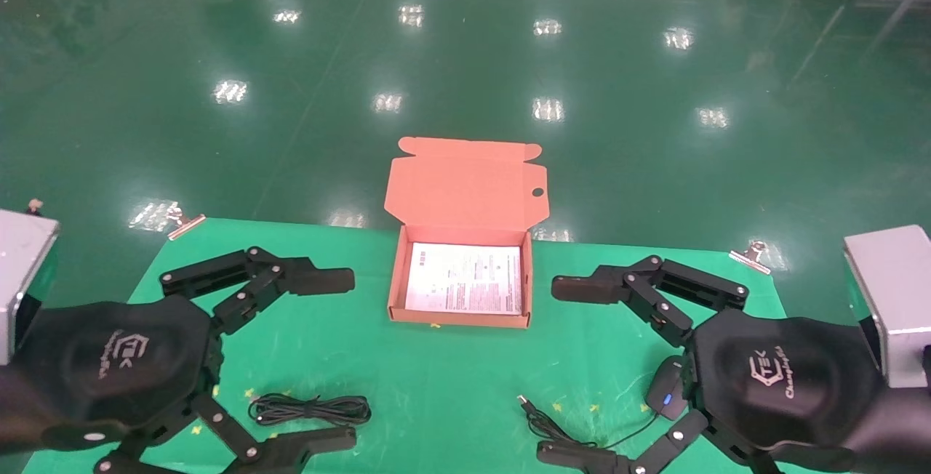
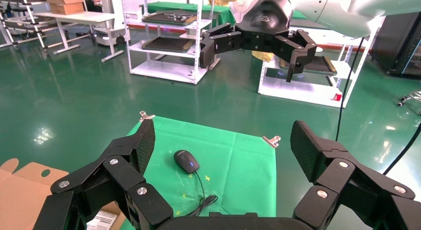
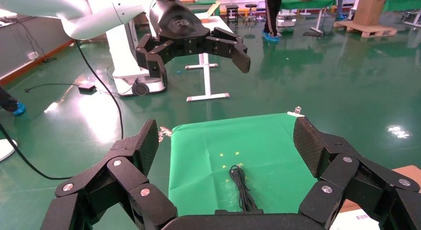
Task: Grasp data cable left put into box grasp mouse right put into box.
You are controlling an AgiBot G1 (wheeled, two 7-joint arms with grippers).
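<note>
The salmon-orange box [image 1: 458,316] stands open at the middle back of the green cloth, lid raised, with a printed sheet [image 1: 465,278] on its floor. The data cable [image 1: 310,409] lies coiled flat near the front left, also seen in the right wrist view [image 3: 242,190]. My left gripper [image 1: 350,359] hovers open just left of and above it, holding nothing. The black mouse [image 1: 665,390] with its blue spot lies front right, half hidden under my right gripper [image 1: 549,371], which is open and empty. The left wrist view shows the whole mouse [image 2: 186,161]. Its cord and USB plug [image 1: 525,403] trail left.
Metal clips [image 1: 185,223] [image 1: 753,254] hold the cloth at its back corners. Grey blocks [image 1: 22,270] [image 1: 891,299] stand at the far left and right edges. Beyond the table's back edge lies shiny green floor.
</note>
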